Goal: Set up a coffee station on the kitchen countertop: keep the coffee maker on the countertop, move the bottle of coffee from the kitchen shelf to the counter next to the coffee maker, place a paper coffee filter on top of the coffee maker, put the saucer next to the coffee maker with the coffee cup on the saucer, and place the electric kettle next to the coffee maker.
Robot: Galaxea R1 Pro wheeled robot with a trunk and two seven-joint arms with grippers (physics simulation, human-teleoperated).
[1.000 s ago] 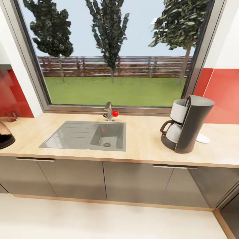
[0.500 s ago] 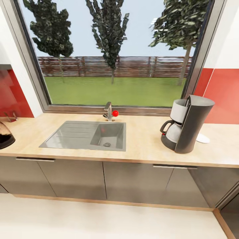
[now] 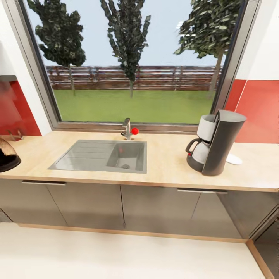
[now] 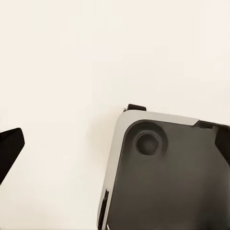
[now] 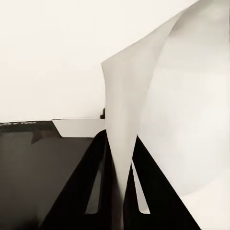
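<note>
The coffee maker (image 3: 217, 143) stands upright on the kitchen countertop (image 3: 166, 162), right of the sink. Behind its right side lies the saucer (image 3: 234, 159), partly hidden by the machine. The electric kettle (image 3: 6, 159) sits on the worktop at the far left, cut off by the picture's edge. In the right wrist view, my right gripper (image 5: 120, 139) is shut on the paper coffee filter (image 5: 158, 110), a white cone rising from between the dark fingers. In the left wrist view, my left gripper (image 4: 115, 143) is open and holds nothing, above pale floor and a grey part of my base (image 4: 167, 177).
A grey steel sink (image 3: 85, 157) with a tap and red knob (image 3: 134, 131) is set into the worktop below a big window. Glossy grey cabinets (image 3: 155, 209) run beneath it. Red wall panels flank the window. Pale floor lies between me and the cabinets.
The whole head picture has shifted a little: the counter looks slightly higher and smaller, so the camera has moved. The coffee maker, saucer and kettle have kept their places on the worktop.
</note>
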